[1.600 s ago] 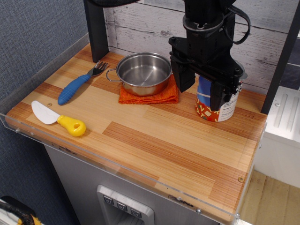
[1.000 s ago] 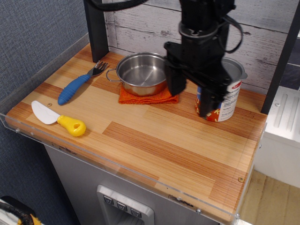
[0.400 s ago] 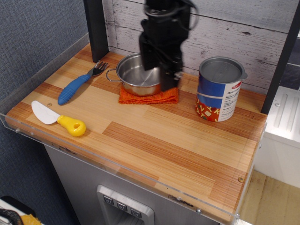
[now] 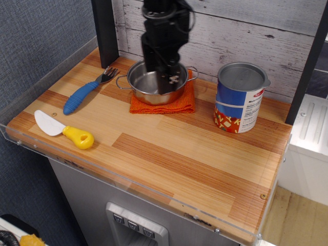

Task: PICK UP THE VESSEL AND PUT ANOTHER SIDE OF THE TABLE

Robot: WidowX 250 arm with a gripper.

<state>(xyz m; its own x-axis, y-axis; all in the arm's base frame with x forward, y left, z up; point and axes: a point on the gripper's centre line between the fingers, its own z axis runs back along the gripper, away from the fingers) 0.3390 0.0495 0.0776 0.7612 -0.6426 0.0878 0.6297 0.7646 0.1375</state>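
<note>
The vessel [image 4: 141,88] is a small shiny steel pot with two wire loop handles. It sits on an orange cloth [image 4: 169,104] at the back of the striped wood table [image 4: 195,164]. My black gripper [image 4: 159,82] hangs directly over the pot and covers most of its middle and right side. Its fingers [image 4: 150,61] point down, spread apart, with the tips at about rim height. It holds nothing that I can see.
A blue-and-red tin can [image 4: 239,97] stands at the back right. A blue-handled fork [image 4: 87,91] lies left of the pot. A yellow-handled white spatula [image 4: 64,130] lies at the front left. A black post [image 4: 106,31] stands at the back left.
My gripper has moved left from in front of the tin can to above the pot. The can is now fully visible. The pot has not moved.
</note>
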